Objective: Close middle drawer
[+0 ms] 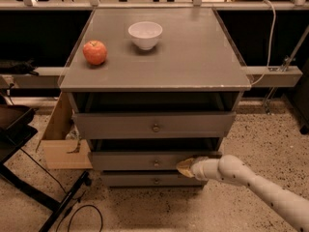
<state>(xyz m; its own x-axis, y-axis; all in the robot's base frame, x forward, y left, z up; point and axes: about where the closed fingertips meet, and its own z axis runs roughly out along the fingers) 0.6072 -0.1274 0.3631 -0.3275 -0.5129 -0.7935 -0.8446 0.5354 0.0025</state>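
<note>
The grey cabinet [154, 81] has three drawers. The middle drawer [140, 160] is a wide, shallow grey drawer with a small round knob [155, 163]; it stands slightly out from the cabinet with a dark gap above it. My gripper [184, 167] is at the end of the white arm [251, 182] coming from the lower right. Its tan tip rests against the right part of the middle drawer's front. The top drawer [154, 124] sits above and the lowest drawer [152, 180] below.
A red apple [94, 52] and a white bowl [145, 35] stand on the cabinet top. A cardboard box [60, 139] sits left of the cabinet, with black legs and a cable [72, 197] on the speckled floor. A metal rail [275, 76] runs behind.
</note>
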